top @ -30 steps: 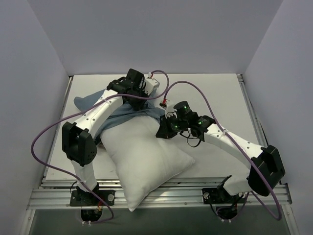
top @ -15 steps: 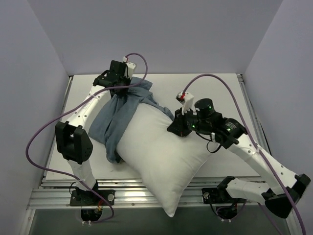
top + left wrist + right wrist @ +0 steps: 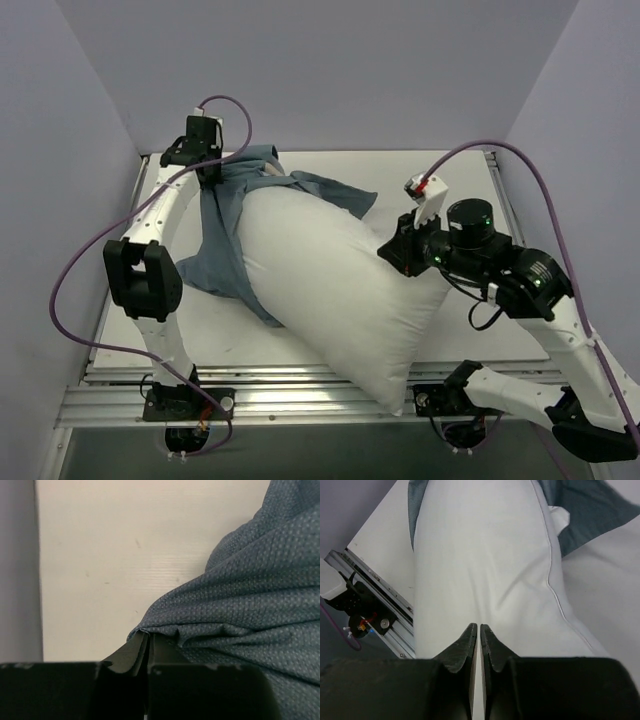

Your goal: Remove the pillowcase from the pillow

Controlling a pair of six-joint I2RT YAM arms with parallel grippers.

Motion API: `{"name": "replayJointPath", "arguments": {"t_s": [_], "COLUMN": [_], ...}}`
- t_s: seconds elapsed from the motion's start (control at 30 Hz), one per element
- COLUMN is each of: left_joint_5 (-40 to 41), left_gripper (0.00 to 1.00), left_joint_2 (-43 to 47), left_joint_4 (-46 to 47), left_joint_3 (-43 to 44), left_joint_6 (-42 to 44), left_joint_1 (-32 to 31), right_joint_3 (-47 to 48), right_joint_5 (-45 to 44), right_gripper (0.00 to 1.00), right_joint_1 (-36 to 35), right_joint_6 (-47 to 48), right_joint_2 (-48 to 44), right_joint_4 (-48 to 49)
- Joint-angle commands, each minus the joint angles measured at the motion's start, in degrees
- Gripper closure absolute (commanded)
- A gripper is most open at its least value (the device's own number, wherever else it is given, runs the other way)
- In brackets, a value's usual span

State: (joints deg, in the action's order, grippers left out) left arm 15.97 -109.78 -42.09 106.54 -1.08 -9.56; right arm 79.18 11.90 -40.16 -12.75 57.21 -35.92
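The white pillow (image 3: 340, 285) lies diagonally across the table, its near corner hanging over the front rail. The blue-grey pillowcase (image 3: 225, 240) is bunched round its far left end, plain side out. My left gripper (image 3: 207, 172) is at the far left, shut on a fold of the pillowcase (image 3: 240, 605); the cloth edge sits between its fingertips (image 3: 148, 639). My right gripper (image 3: 400, 252) is shut on the pillow's right edge; in the right wrist view its tips (image 3: 479, 630) pinch the white fabric (image 3: 480, 555), and the pillowcase (image 3: 585, 510) shows at the top right.
The white tabletop (image 3: 440, 180) shows at the back right. The metal front rail (image 3: 300, 400) runs under the pillow's overhanging corner; it also shows in the right wrist view (image 3: 375, 605). Grey walls close in left, right and behind. Purple cables loop above both arms.
My left gripper has pulled the pillowcase back and left. My right gripper has pulled the pillow to the right and up. More white pillow shows now, and the case has slid further off.
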Motion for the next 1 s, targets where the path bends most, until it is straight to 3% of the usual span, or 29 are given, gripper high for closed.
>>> {"name": "replayJointPath", "arguments": {"t_s": [0.0,0.1,0.13,0.27,0.33,0.4,0.43,0.47,0.5,0.53,0.57,0.6,0.67,0.7,0.8,0.97], "left_joint_5": [13.92,10.77,5.97,-0.49,-2.68,-5.58,-6.64,-7.61,-8.05,-8.32,-8.49,-8.58,-8.15,-6.67,-3.67,-1.82], "left_gripper": [0.98,0.98,0.98,0.98,0.94,0.85,0.82,0.69,0.59,0.50,0.35,0.28,0.16,0.07,0.00,0.05], "left_joint_2": [-4.13,-5.36,-4.40,1.57,3.85,4.74,5.53,5.97,6.50,7.81,8.69,10.01,14.92,17.03,25.38,38.66], "left_joint_4": [7.72,4.92,4.99,14.63,16.76,18.78,19.40,20.37,20.64,20.55,20.03,20.03,20.02,19.94,17.48,11.95], "left_joint_3": [2.88,4.98,5.08,-2.63,-3.79,-3.80,-3.62,-3.45,-3.27,-3.36,-3.62,-5.19,-8.18,-10.11,-17.49,-28.90], "left_joint_6": [-0.85,-3.57,-4.62,-3.67,-3.75,-4.45,-4.80,-5.15,-5.42,-6.21,-7.00,-7.87,-10.95,-12.18,-16.84,-17.90], "left_joint_1": [8.15,8.42,7.90,2.28,-0.45,-1.51,-2.12,-2.39,-2.83,-3.00,-3.27,-3.53,-4.15,-4.32,-4.50,-3.19], "right_joint_3": [6.78,5.38,4.24,-3.57,-8.23,-10.44,-11.66,-12.02,-12.29,-12.20,-11.94,-11.51,-11.06,-10.80,-9.92,-9.13], "right_joint_5": [-4.86,-4.09,-3.82,-2.15,-1.71,-1.62,-1.62,-2.58,-3.54,-4.94,-8.53,-10.74,-17.57,-19.79,-27.33,-41.15], "right_gripper": [1.00,1.00,1.00,1.00,0.94,0.87,0.76,0.69,0.52,0.44,0.37,0.25,0.16,0.01,0.00,0.00], "right_joint_1": [0.26,0.26,0.26,0.17,-0.35,-0.88,-1.23,-2.45,-3.16,-3.95,-5.79,-6.76,-9.74,-10.98,-17.55,-27.68], "right_joint_6": [0.19,0.01,0.10,0.62,0.89,1.41,1.85,2.29,3.69,4.40,5.27,7.02,9.23,11.50,16.17,24.95], "right_joint_2": [-5.09,-5.09,-4.66,-1.15,1.31,3.07,4.82,5.71,6.59,8.51,9.66,10.72,14.32,15.46,20.21,27.77], "right_joint_4": [-4.59,-3.81,-3.20,1.11,5.50,9.44,10.77,11.83,13.84,14.56,15.00,15.53,16.75,16.94,18.25,21.86]}}
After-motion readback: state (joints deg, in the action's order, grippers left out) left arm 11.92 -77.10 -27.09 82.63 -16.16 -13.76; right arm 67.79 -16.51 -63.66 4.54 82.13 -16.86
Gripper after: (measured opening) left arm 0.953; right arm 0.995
